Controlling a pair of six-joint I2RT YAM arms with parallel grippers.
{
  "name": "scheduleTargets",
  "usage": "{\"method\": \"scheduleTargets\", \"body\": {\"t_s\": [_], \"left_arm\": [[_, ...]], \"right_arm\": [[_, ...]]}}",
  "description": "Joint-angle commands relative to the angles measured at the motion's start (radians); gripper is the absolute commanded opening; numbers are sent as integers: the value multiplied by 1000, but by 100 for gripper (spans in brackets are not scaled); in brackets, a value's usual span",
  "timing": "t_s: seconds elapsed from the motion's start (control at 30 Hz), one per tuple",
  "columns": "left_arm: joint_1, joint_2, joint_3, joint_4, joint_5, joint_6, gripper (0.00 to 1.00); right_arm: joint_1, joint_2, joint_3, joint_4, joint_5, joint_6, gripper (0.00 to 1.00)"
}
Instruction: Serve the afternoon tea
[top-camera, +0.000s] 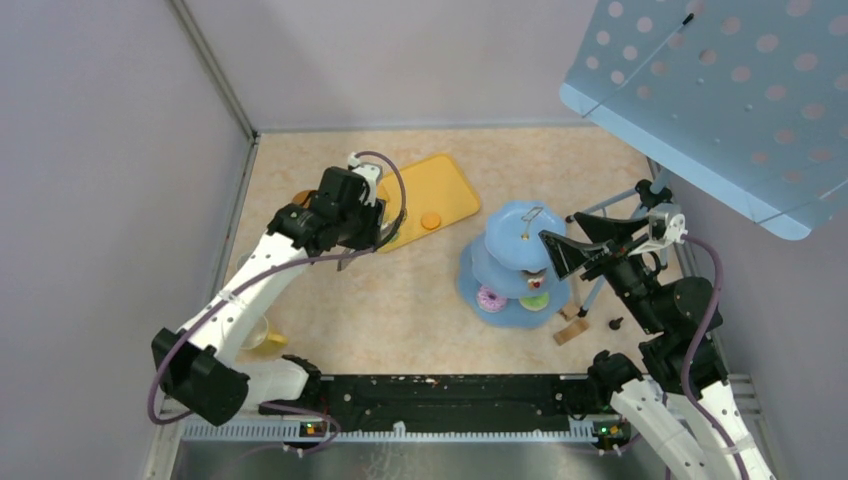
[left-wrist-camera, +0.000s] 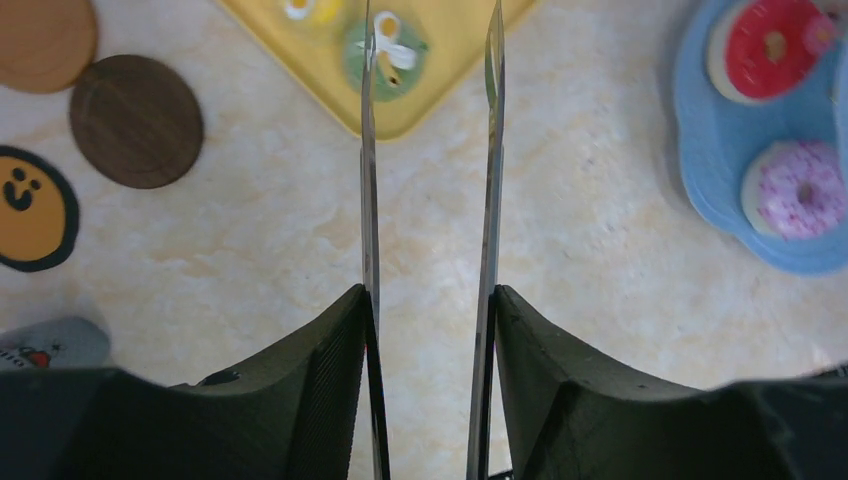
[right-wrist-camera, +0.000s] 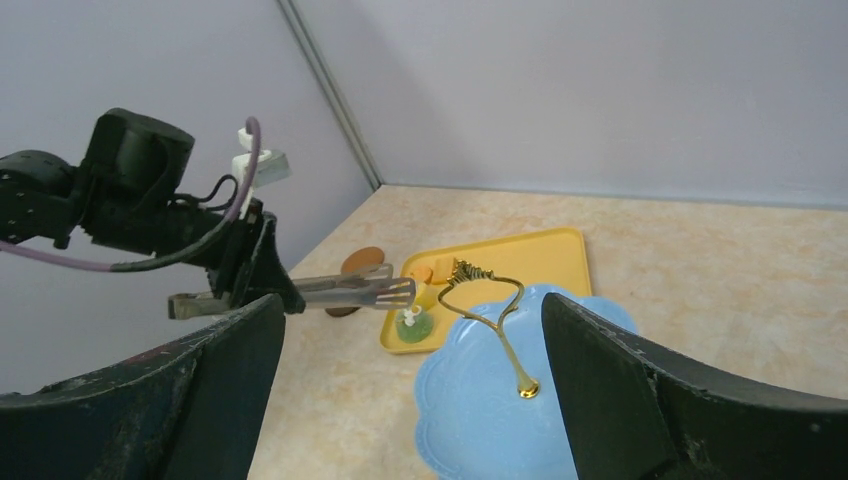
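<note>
My left gripper (left-wrist-camera: 430, 295) is shut on the long metal tongs (left-wrist-camera: 368, 200), whose two blades stand slightly apart. Their tips hang over a green cupcake (left-wrist-camera: 385, 55) at the near corner of the yellow tray (left-wrist-camera: 400, 115). The right wrist view shows the same tongs (right-wrist-camera: 340, 290) by that cupcake (right-wrist-camera: 412, 325). An orange biscuit (top-camera: 431, 221) also lies on the tray. The pale-blue stand (top-camera: 520, 230) carries a pink donut (top-camera: 491, 298) and a red donut (left-wrist-camera: 770, 48) on its bottom tier. My right gripper (top-camera: 575, 240) hovers open over the top tier (right-wrist-camera: 560, 400), empty.
Two round brown coasters (left-wrist-camera: 136, 121) and a smiley-face one (left-wrist-camera: 30, 208) lie left of the tray. A yellow mug (top-camera: 262, 335) stands by the left arm. Small wooden blocks (top-camera: 572, 330) lie right of the stand. A blue perforated panel (top-camera: 720, 90) overhangs the far right corner.
</note>
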Motion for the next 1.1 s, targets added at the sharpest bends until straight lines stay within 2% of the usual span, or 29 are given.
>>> {"method": "scheduleTargets", "body": {"t_s": [0.0, 0.3, 0.53, 0.83, 1.07], "left_arm": [[29, 114, 72, 67, -223, -118, 55], [46, 271, 70, 148, -261, -161, 59], [45, 273, 50, 158, -178, -172, 57], [47, 265, 58, 159, -232, -160, 61], [110, 316, 115, 183, -123, -155, 62]], "right_arm": [[-9, -7, 28, 20, -10, -11, 97], [-7, -31, 44, -10, 2, -10, 97], [-8, -35, 38, -9, 8, -12, 97], [-8, -13, 30, 17, -5, -4, 97], [-8, -13, 40, 10, -10, -1, 97]]}}
